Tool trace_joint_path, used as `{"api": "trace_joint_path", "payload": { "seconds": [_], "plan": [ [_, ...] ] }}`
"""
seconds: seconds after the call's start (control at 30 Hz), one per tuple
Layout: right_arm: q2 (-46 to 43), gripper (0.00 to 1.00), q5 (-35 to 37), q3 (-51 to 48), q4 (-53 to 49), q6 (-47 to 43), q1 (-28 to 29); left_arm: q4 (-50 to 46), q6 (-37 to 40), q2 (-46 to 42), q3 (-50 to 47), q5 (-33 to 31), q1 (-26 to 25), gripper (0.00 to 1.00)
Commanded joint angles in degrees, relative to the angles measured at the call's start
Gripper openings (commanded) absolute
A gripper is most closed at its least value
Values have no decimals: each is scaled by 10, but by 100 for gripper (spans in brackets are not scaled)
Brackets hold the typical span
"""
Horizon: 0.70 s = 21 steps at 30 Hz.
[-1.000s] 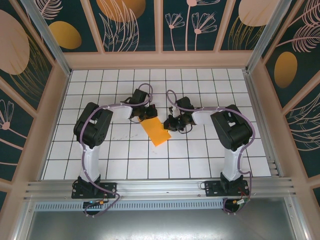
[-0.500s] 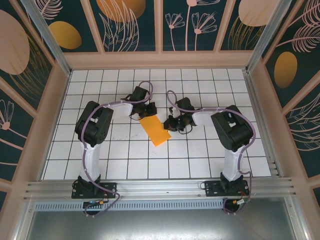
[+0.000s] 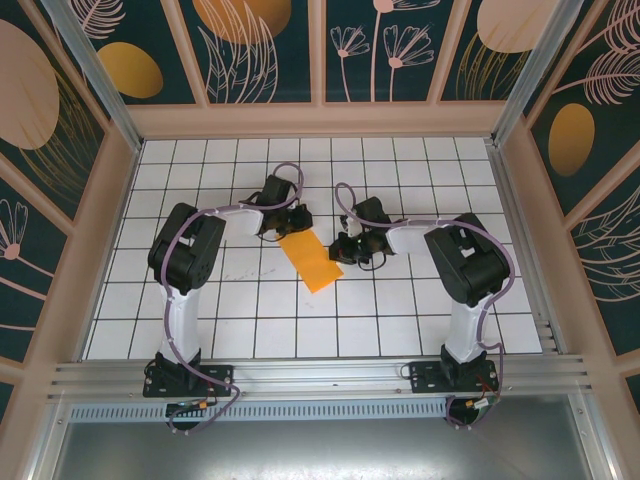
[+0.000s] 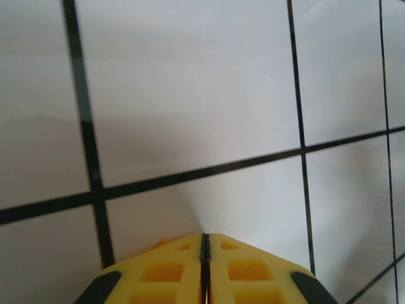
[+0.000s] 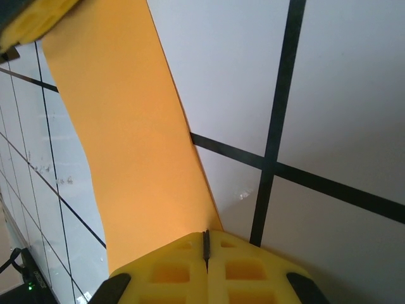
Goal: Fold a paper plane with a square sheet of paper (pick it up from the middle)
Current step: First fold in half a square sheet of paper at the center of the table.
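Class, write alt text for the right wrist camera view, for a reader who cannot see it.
A strip of orange paper runs from the closed yellow fingers at the bottom edge up to the top-left corner, across a white table with black grid lines.

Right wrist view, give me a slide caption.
Shut right gripper meets a long side of the folded orange paper on the gridded table; left gripper at one end.

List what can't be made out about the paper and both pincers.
- Top view: the paper is too small to count folds; the left pincer covers its far end.
- Right wrist view: the right pincer hides the paper's near edge, so a grip is unsure.
- Left wrist view: the fingers hide nearly all the paper.
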Motion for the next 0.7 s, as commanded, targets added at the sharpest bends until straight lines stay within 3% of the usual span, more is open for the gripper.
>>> {"api": "trace_joint_path", "payload": {
  "seconds": [0.0, 0.3, 0.53, 0.67],
  "plan": [
    [2, 0, 33, -32, -111, 5, 13, 12, 6, -8, -5, -119, 49, 16],
    [-44, 0, 38, 5, -112, 16, 30, -2, 12, -72, -8, -126, 49, 32],
    [-35, 20, 97, 74, -119, 8, 58, -19, -18, -181, -69, -166, 50, 59],
    [12, 23, 125, 132, -131, 7, 73, -33, -38, -268, -128, -196, 52, 76]
  ]
}}
